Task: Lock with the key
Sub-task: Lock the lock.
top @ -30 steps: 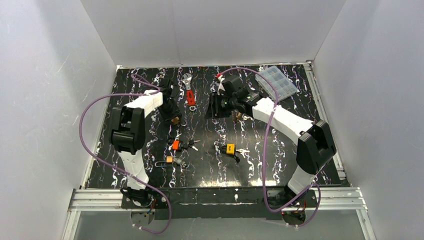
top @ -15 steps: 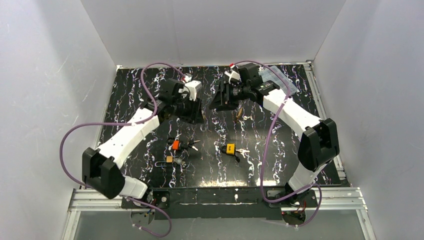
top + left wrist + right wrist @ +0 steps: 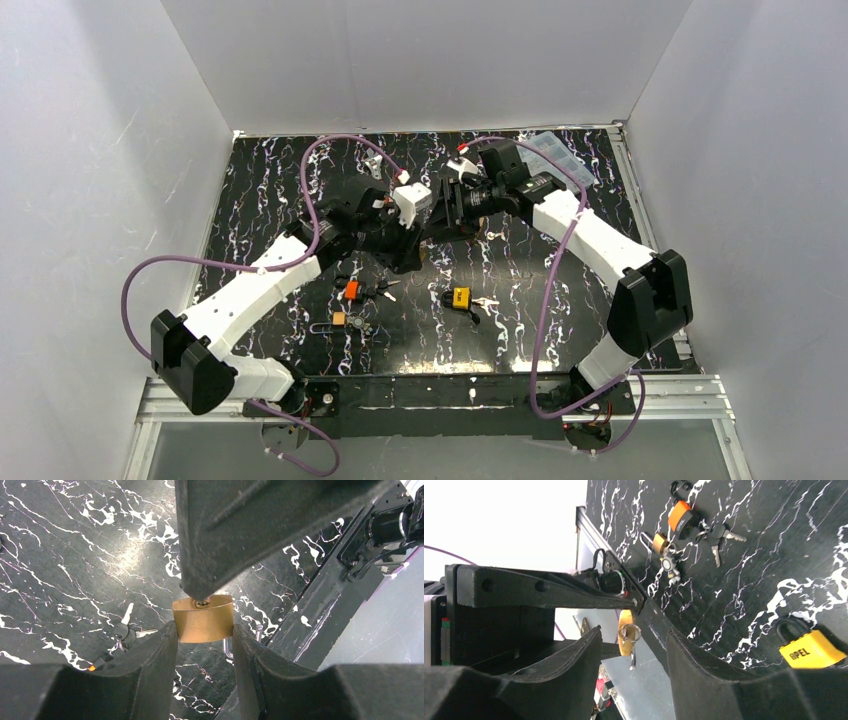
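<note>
My left pincer (image 3: 203,629) is clamped on the brass padlock (image 3: 202,619), a finger pressed to each side, holding it above the middle of the desk (image 3: 450,345). The shackle (image 3: 227,649) is mostly hidden behind my finger, so I cannot tell whether it is snapped home.

My right pincer (image 3: 632,632) faces it from 1 o'clock with its jaws apart. The padlock stands edge-on in the gap and touches neither finger that I can see. A key (image 3: 632,659) hangs on a ring from the lock. A dark fingertip covers the keyhole in the left wrist view, so I cannot tell whether anything sits in it.

At 1 o'clock on the desk, my right arm half covers a clear compartment box (image 3: 565,155), and its contents are too small to make out.

At 5 o'clock of the held lock lies a yellow padlock (image 3: 461,297), whose face reads what looks like "OPEL". At 7 o'clock lie an orange padlock (image 3: 350,290) and a small brass padlock (image 3: 340,319), each with keys bunched beside it.
</note>
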